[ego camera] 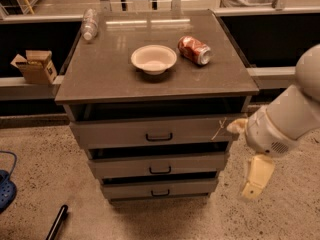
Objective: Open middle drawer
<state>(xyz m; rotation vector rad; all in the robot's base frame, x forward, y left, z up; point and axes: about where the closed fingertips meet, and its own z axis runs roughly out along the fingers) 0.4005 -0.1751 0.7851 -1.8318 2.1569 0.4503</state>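
The grey cabinet (150, 79) has three drawers. The middle drawer (125, 166) has a plain front and a small dark loop handle (160, 170). It sits between the top drawer (115, 133), which has a pale scratch (218, 129) at its right end, and the bottom drawer (130, 189). The gripper (256, 177) hangs on the pale arm (285, 119) just off the cabinet's right side, at the height of the middle and bottom drawers. It is apart from the handle and holds nothing.
On the cabinet top are a white bowl (154, 59), a red soda can (194, 50) lying on its side and a clear plastic bottle (90, 24). A cardboard box (35, 66) sits on the ledge at left. A black stick (56, 223) and a blue object (6, 189) lie on the floor.
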